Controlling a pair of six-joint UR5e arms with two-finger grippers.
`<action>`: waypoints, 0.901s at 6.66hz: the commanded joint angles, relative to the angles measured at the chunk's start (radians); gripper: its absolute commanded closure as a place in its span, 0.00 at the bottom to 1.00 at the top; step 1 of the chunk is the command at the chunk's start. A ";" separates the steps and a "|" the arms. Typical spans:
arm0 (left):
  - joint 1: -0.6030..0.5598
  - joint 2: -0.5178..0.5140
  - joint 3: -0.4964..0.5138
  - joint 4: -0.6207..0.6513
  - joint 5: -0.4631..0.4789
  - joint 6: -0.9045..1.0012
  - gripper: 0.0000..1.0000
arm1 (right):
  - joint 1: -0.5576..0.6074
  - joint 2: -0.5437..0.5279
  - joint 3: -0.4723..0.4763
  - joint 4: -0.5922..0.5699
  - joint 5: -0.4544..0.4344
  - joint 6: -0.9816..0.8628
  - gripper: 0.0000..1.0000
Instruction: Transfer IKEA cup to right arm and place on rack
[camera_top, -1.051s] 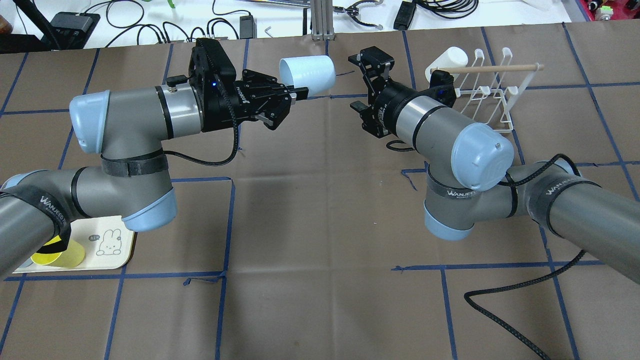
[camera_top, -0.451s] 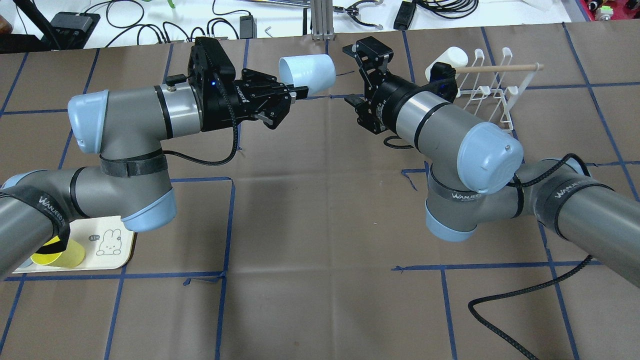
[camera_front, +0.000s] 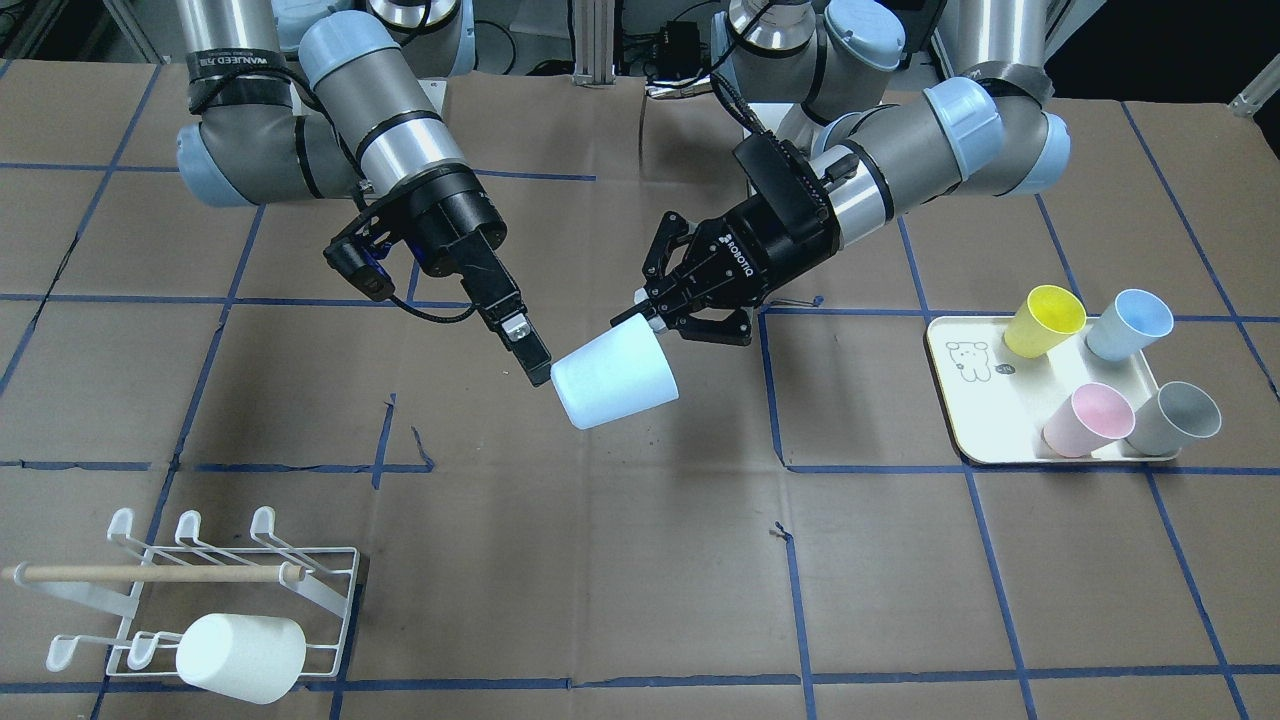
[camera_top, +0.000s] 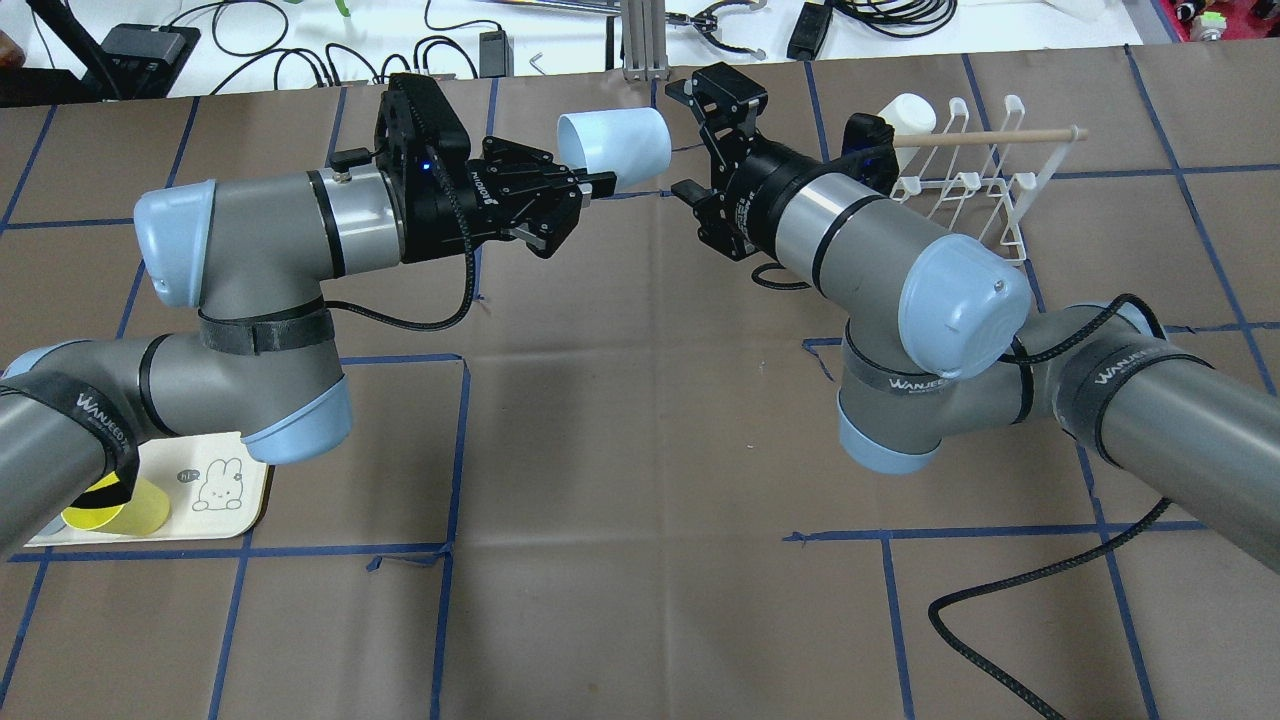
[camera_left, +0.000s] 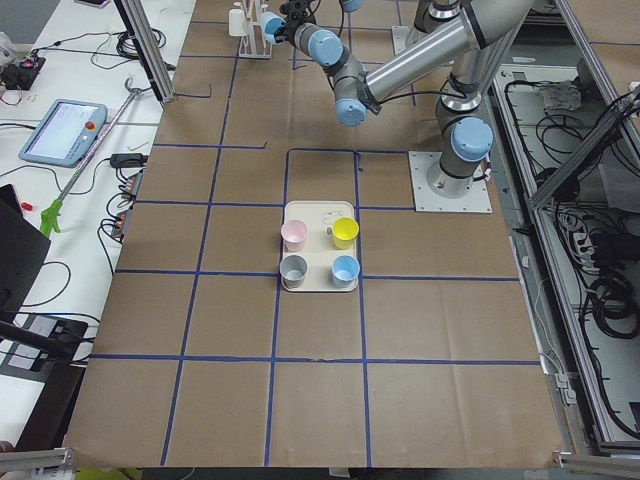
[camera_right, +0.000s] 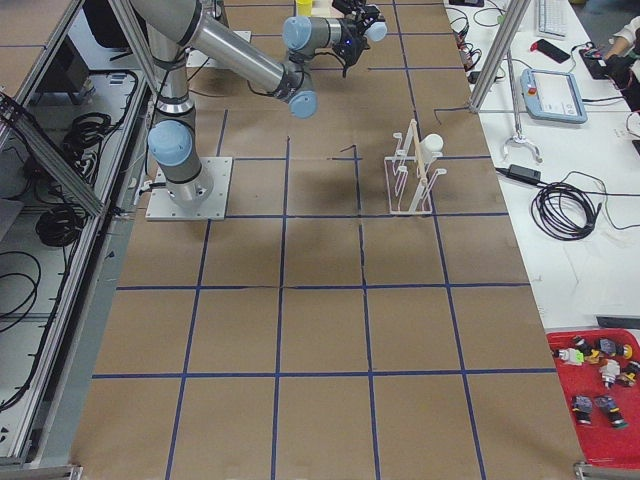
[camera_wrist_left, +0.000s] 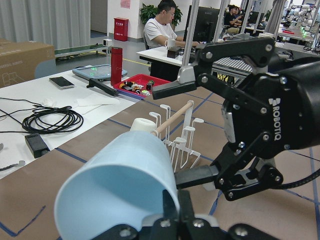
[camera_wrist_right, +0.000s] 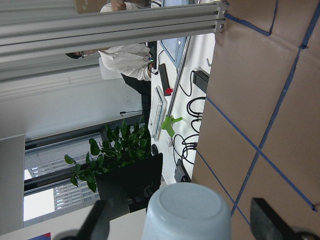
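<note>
My left gripper is shut on the rim of a pale blue cup and holds it on its side above the table, base toward the right arm. It also shows in the front view, with the cup. My right gripper is open, its fingers just beside the cup's base, apart from it. In the right wrist view the cup's base lies between the open fingers. The white wire rack with a wooden dowel stands behind the right arm.
A white cup lies on the rack. A cream tray holds yellow, blue, pink and grey cups. A black cable trails on the table at the right.
My right gripper has moved left and farther away, closing in on the cup's base, still open. The left arm and the cup have stayed still.
</note>
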 joint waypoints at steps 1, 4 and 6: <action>0.000 -0.001 0.000 0.000 0.001 -0.002 1.00 | 0.016 0.034 -0.024 0.000 -0.001 -0.003 0.03; 0.000 -0.002 0.000 0.006 0.001 -0.011 1.00 | 0.046 0.074 -0.075 0.002 -0.007 0.000 0.04; 0.000 -0.004 0.000 0.011 0.003 -0.012 1.00 | 0.059 0.083 -0.075 0.002 -0.007 0.007 0.04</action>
